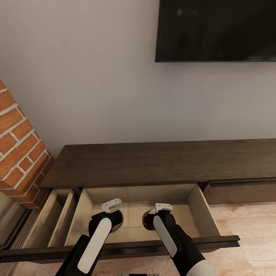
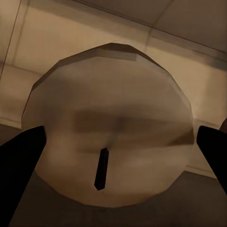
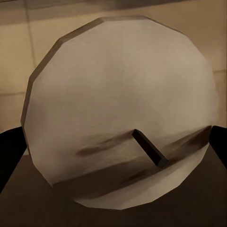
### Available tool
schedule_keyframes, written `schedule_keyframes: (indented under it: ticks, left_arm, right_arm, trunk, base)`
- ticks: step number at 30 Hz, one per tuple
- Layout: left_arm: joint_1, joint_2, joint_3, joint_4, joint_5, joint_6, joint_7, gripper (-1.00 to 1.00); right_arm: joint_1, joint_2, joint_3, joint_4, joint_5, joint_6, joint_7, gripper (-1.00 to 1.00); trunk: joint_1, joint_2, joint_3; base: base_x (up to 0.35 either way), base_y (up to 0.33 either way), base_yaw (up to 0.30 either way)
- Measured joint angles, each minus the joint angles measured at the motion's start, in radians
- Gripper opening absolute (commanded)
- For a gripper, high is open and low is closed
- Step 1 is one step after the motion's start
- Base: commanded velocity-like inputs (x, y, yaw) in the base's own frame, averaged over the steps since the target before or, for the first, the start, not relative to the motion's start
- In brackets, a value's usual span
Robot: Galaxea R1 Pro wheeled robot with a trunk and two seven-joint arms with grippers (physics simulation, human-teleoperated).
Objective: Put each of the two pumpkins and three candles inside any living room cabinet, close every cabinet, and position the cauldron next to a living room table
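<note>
A beige-grey candle with a short dark wick sits between the dark fingers of the left gripper, seen end-on in the left wrist view with the pale drawer floor behind it. A second candle, its wick tilted, sits the same way between the fingers of the right gripper. Each pair of jaws is closed on its candle, the fingers pressing on both sides.

In the head view both grippers hang side by side inside the open drawer of the long, low dark-brown cabinet, above its pale beige floor. A narrower drawer to the left is also pulled out. Left of the cabinet stands a red-brick fireplace. A dark television hangs on the pale wall above. Light wood floor shows at the right.
</note>
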Motion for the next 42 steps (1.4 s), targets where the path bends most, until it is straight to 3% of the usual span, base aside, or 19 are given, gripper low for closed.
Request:
schedule_keyframes:
  ticks: [12,13,19,20,31,39,42]
  left_arm:
    - [0.000,0.000,0.000,0.000,0.000,-0.001,0.000,-1.00]
    - [0.000,0.000,0.000,0.000,0.000,-0.001,0.000,-1.00]
    - [0.000,0.000,0.001,-0.005,0.000,-0.002,0.000,-1.00]
    - [0.000,0.000,0.001,-0.009,0.000,-0.002,0.000,1.00]
    - [0.000,0.000,0.000,-0.017,0.000,-0.001,0.004,1.00]
    - [-0.001,0.000,0.003,-0.019,-0.002,0.006,0.007,1.00]
    - [-0.025,0.001,0.006,-0.018,0.003,0.011,0.007,1.00]
  right_arm:
    - [0.000,0.000,-0.001,0.001,0.000,0.000,0.000,-1.00]
    - [0.000,0.000,0.000,0.001,0.000,0.000,0.000,1.00]
    - [0.000,0.000,-0.001,0.001,-0.001,0.000,0.001,1.00]
    - [0.000,0.000,-0.001,0.001,-0.001,0.000,0.001,1.00]
    - [0.000,0.000,-0.001,0.001,-0.002,0.000,0.001,1.00]
    - [0.000,0.000,-0.001,0.001,-0.001,0.000,0.001,1.00]
    - [0.000,0.000,-0.001,0.001,-0.001,0.000,0.001,1.00]
  trunk:
    - [0.000,0.000,0.000]
    - [0.000,0.000,0.000]
    - [0.000,0.000,0.000]
    - [0.000,0.000,0.000]
    - [0.000,0.000,0.000]
    - [-0.031,0.056,0.025]
    - [-0.042,0.077,0.034]
  base:
    - [0.000,0.000,0.000]
    - [0.000,0.000,0.000]
    - [0.000,0.000,0.000]
    - [0.000,0.000,0.000]
    - [0.000,0.000,0.000]
    - [0.000,0.000,0.000]
    - [0.000,0.000,0.000]
